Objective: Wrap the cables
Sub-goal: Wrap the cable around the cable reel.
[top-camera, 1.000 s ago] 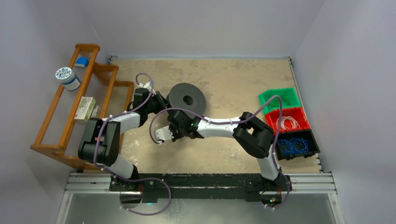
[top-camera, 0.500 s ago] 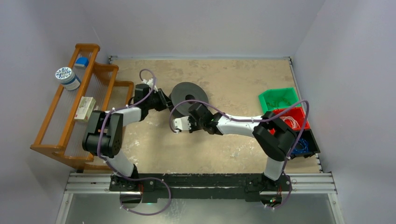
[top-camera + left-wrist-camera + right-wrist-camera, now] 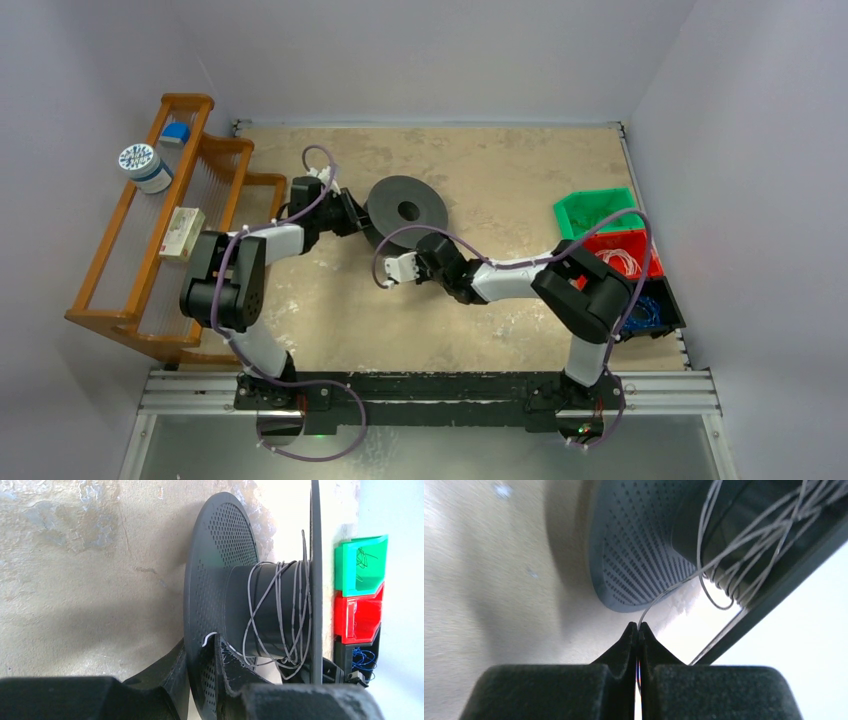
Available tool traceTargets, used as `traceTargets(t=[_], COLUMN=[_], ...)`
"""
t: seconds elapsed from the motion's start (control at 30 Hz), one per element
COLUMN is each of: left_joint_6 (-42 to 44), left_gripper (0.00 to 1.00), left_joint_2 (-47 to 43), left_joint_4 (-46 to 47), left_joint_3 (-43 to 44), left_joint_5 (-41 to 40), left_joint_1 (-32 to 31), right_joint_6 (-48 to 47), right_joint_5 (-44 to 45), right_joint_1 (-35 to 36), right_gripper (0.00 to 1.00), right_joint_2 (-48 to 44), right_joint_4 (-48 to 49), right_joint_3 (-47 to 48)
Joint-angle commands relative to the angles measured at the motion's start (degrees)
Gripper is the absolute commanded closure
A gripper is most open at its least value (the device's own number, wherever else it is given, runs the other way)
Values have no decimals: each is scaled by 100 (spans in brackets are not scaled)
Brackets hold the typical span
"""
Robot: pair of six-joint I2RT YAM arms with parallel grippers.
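Observation:
A black spool [image 3: 405,208] stands left of the table's centre. A thin whitish cable [image 3: 280,610] winds loosely round its hub. My left gripper [image 3: 200,645] is shut on the spool's perforated flange [image 3: 215,555], with a short white cable end [image 3: 210,636] pinched at its tip. From the top view, this gripper [image 3: 355,222] meets the spool from the left. My right gripper [image 3: 639,626] is shut on the cable [image 3: 664,597], which runs up from the fingertips to the hub [image 3: 704,535]. It sits just in front of the spool [image 3: 418,252].
Three bins line the right edge: a green bin [image 3: 598,212], a red bin [image 3: 625,255] holding more whitish cables, and a black bin [image 3: 650,310] with blue wire. A wooden rack [image 3: 150,240] with a jar and a box stands at the left.
My right gripper has moved right and away from me, up to the spool's front edge, still shut on the cable. The left gripper and spool have barely shifted.

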Motion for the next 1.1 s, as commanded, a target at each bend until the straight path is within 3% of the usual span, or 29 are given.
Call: traceTargets(t=[0.0,0.13,0.4,0.67,0.87,1.07], left_joint_6=[612,619,903,1465,2410,3349], left_gripper=[100,100,100,100,100,100], left_joint_2=[262,307,455,461,147,-111], left_joint_4=[-458,-467,-96,151,-389,-979], left_joint_3=[123,150,235,208,431,680], left_joint_5=[98,123,879,1709,1536,1036], left_joint_1=[7,30,34,6,-236,-597], right_joint_6=[-438,29,1449,1985,2018,1990], right_joint_5=[749,223,-2571,-4570,-5563,-5928], right_joint_1=[-189,-525,-1455,-2256,-2763,-3034], right_gripper=[100,100,100,100,100,100], right_joint_2=[-4,-85,-368,367,1165,1493], right_joint_4=[1670,1252,-788,-2647,-4051,-4797], right_joint_3=[-311,-132,871,2280,3548,4316])
